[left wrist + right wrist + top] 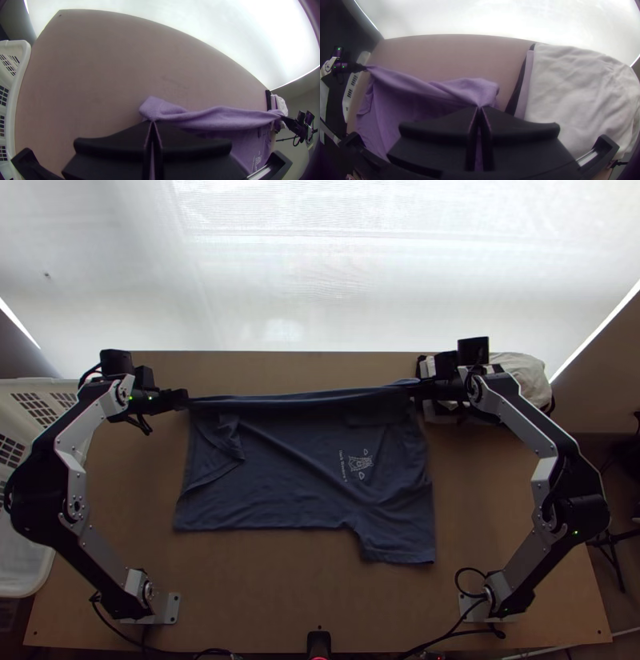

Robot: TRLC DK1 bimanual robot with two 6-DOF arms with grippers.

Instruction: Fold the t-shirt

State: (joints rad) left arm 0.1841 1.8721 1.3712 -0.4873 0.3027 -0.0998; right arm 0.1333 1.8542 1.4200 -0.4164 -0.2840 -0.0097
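The dark blue t-shirt [288,460] lies over the middle of the table, its far edge stretched in a taut strip between the two grippers. One sleeve hangs toward the near side at the right; a flap is turned over at the left. At the strip's left end is my left gripper [186,399]; my right gripper [414,390] is at its right end. In the left wrist view, my left gripper [152,122] is shut on a corner of the shirt [220,118]. The right wrist view has my right gripper [480,108] shut on the other corner of the shirt [403,96].
A stack of folded cloths [524,384], white on top, lies at the table's far right beside and beneath the right gripper's arm. A white plastic basket [36,556] stands at the left edge. Bare table [256,588] lies between the shirt and the near edge.
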